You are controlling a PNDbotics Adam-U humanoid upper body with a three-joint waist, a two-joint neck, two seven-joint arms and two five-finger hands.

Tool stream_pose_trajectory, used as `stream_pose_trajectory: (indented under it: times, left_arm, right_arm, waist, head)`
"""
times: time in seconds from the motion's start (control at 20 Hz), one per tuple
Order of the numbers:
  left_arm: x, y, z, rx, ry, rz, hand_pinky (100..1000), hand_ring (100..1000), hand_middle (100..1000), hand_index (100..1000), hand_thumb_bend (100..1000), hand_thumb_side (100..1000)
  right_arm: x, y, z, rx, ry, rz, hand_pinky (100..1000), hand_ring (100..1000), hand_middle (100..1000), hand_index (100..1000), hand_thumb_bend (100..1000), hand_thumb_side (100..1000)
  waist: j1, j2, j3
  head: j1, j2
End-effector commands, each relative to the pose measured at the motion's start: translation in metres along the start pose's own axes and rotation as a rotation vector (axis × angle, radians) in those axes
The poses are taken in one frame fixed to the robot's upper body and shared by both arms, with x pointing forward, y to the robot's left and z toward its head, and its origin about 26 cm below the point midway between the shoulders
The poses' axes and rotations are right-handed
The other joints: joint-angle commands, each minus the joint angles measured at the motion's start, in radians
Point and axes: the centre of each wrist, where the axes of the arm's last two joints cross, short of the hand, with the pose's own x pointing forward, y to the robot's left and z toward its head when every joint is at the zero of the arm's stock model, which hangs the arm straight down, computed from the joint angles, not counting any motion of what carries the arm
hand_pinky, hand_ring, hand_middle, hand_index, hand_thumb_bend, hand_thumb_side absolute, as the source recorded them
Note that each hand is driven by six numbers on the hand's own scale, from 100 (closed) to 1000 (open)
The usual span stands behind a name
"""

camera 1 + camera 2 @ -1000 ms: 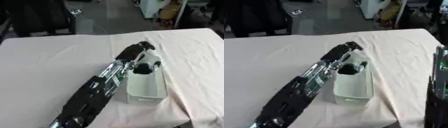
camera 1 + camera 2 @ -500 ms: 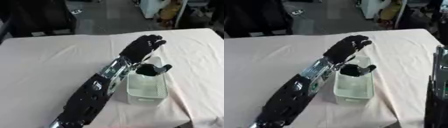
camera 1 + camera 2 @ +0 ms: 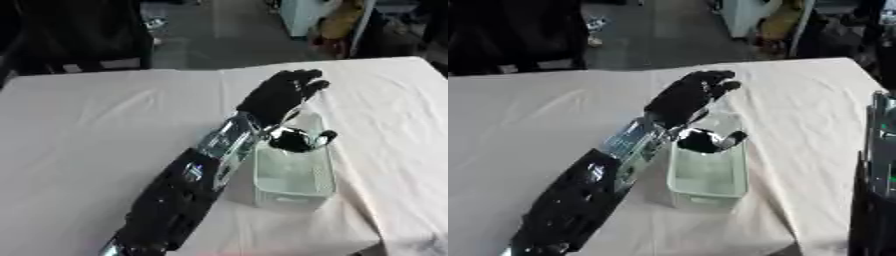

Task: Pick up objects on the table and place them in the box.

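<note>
My left arm reaches from the lower left across the table, and its hand (image 3: 278,96) hangs open above the far end of the box, fingers spread and holding nothing. The box (image 3: 293,186) is a pale, translucent oblong tub standing on the white tablecloth. The dark rounded shape with a pale shiny patch (image 3: 296,140) at the far end of the box is the hand's own thumb. Only a dark stretch of my right arm (image 3: 877,180) shows, at the right edge of the right eye view; its hand is hidden.
The white cloth covers the table (image 3: 96,130), with folds near the box. Beyond the far edge are a dark chair (image 3: 79,35) and floor clutter. The cloth runs on below the box.
The left hand was low at the box and already open. It has since lifted a little and stayed open.
</note>
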Motion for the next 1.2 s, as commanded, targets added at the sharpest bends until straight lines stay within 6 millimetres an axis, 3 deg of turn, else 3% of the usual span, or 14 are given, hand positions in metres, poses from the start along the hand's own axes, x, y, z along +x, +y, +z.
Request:
stream_pose_trajectory:
  times: [0.05, 0.1, 0.2, 0.25, 0.35, 0.4, 0.55, 0.75, 0.9, 1.2]
  left_arm:
    - [-0.012, 0.054, 0.008, 0.245, -0.009, 0.069, 672, 806, 907, 881, 100, 667]
    - [-0.016, 0.068, 0.015, 0.305, -0.006, 0.103, 632, 778, 882, 852, 100, 556]
    - [-0.032, 0.104, 0.04, 0.479, 0.028, 0.179, 611, 768, 877, 829, 100, 596]
    - [-0.043, 0.117, 0.055, 0.538, 0.065, 0.208, 572, 751, 889, 811, 100, 674]
    - [-0.063, 0.131, 0.085, 0.603, 0.166, 0.273, 525, 735, 920, 797, 100, 755]
    - [-0.071, 0.136, 0.097, 0.625, 0.217, 0.311, 515, 728, 926, 800, 100, 748]
    - [-0.092, 0.139, 0.125, 0.695, 0.347, 0.431, 460, 695, 937, 769, 100, 821]
    - [-0.124, 0.122, 0.151, 0.812, 0.537, 0.616, 394, 655, 953, 746, 125, 919]
    - [-0.137, 0.112, 0.16, 0.872, 0.618, 0.691, 388, 653, 959, 748, 127, 932]
    - [-0.141, 0.107, 0.163, 0.881, 0.639, 0.717, 385, 655, 965, 751, 127, 933]
  right_arm:
    - [0.004, -0.004, -0.008, -0.012, -0.029, 0.01, 705, 790, 866, 886, 100, 716]
    - [0.004, -0.005, -0.008, -0.011, -0.029, 0.012, 705, 789, 866, 885, 100, 715]
    - [0.003, -0.006, -0.008, -0.012, -0.025, 0.019, 705, 789, 866, 885, 100, 716]
    - [0.003, -0.007, -0.008, -0.01, -0.022, 0.024, 704, 787, 866, 885, 100, 720]
    - [0.002, -0.009, -0.007, -0.004, -0.016, 0.034, 704, 787, 866, 885, 100, 720]
    - [0.002, -0.01, -0.007, -0.001, -0.014, 0.038, 704, 786, 865, 886, 100, 696]
    - [0.001, -0.011, -0.006, 0.006, -0.009, 0.044, 704, 786, 866, 886, 100, 721]
    - [0.002, -0.009, -0.005, 0.023, -0.006, 0.032, 702, 784, 866, 887, 100, 727]
    - [0.002, -0.008, -0.005, 0.034, -0.005, 0.024, 701, 783, 866, 887, 100, 734]
    - [0.003, -0.006, -0.005, 0.046, -0.009, 0.01, 701, 783, 866, 887, 100, 726]
  waist:
    - [-0.004, -0.008, 0.005]
    - [-0.004, -0.008, 0.006]
    - [-0.004, -0.008, 0.013]
    - [-0.004, -0.008, 0.018]
    - [-0.003, -0.009, 0.025]
    - [-0.003, -0.01, 0.028]
    - [-0.004, -0.013, 0.035]
    - [-0.002, -0.017, 0.044]
    - [0.0, -0.016, 0.047]
    - [0.002, -0.017, 0.046]
  head:
    - [-0.006, -0.001]
    - [-0.008, 0.0]
    - [-0.019, 0.001]
    - [-0.025, 0.004]
    - [-0.037, 0.007]
    - [-0.04, 0.007]
    - [-0.037, 0.007]
    - [-0.018, 0.007]
    - [-0.006, 0.007]
    - [0.002, 0.007]
